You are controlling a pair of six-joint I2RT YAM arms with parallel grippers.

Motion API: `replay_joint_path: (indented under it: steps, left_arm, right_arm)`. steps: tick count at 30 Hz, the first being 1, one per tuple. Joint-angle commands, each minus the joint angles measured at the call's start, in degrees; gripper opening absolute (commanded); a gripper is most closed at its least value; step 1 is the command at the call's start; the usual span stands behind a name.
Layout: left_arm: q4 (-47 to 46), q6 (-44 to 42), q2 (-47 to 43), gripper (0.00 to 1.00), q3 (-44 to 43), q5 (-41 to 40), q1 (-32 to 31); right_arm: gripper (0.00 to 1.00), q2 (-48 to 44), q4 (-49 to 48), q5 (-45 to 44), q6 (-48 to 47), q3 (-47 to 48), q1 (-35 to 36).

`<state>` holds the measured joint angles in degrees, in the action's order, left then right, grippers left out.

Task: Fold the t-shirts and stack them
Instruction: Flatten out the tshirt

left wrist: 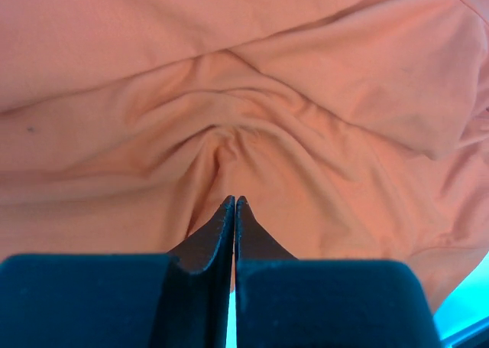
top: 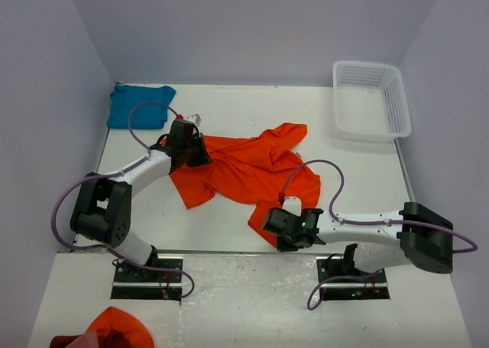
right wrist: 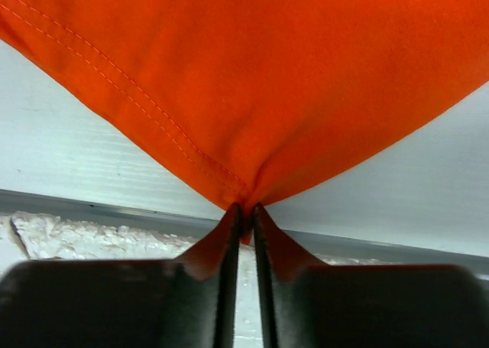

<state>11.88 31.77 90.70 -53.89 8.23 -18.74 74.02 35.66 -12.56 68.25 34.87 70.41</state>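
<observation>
The bright orange t-shirt lies crumpled in the middle of the table. My left gripper is above its left side. In the left wrist view its jaws are pressed together, and the orange cloth puckers toward their tips. My right gripper is at the shirt's near corner by the table's front edge. In the right wrist view it is shut on the hemmed corner of the orange t-shirt, with a bit of cloth between the jaws. The teal-blue t-shirt lies folded at the back left.
A white plastic basket stands at the back right corner. Walls enclose the table on three sides. An orange cloth lump lies off the table at the bottom left. The table's front rim runs just under the right gripper.
</observation>
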Motion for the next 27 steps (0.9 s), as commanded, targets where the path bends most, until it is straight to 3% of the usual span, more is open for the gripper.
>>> replay_joint_path:
  steps: [1,4,12,15,20,23,27]
  left_arm:
    - [1.8,-1.4,-5.1,0.0,2.6,-0.8,0.2]
    - [3.1,0.9,-8.8,0.0,6.8,-3.8,-0.9]
    - [4.2,15.1,-24.6,0.0,23.8,-13.8,-8.8]
    - [10.2,21.7,-31.7,0.0,28.9,-18.4,-9.6]
    - [18.9,24.1,-37.2,0.15,27.4,-25.7,-9.6]
    - [21.1,23.3,-35.9,0.23,24.7,-28.0,-9.5]
    - [21.0,22.7,-32.8,0.26,23.8,-29.2,-9.6]
  right_arm:
    - [0.09,2.2,-1.4,-2.1,3.6,-1.6,0.9]
    - [0.0,1.3,-0.2,-3.3,4.7,-1.7,1.2]
    - [0.0,0.6,2.9,-7.3,3.7,1.8,1.2]
    - [0.0,-0.1,1.7,-7.4,1.6,2.0,1.2]
    - [0.0,-1.0,-2.5,-5.6,-0.7,0.5,1.2]
    - [0.0,-0.6,-3.5,-4.8,-1.5,-0.2,1.2]
    - [0.0,-1.9,-3.6,-4.3,-1.7,-1.5,1.2]
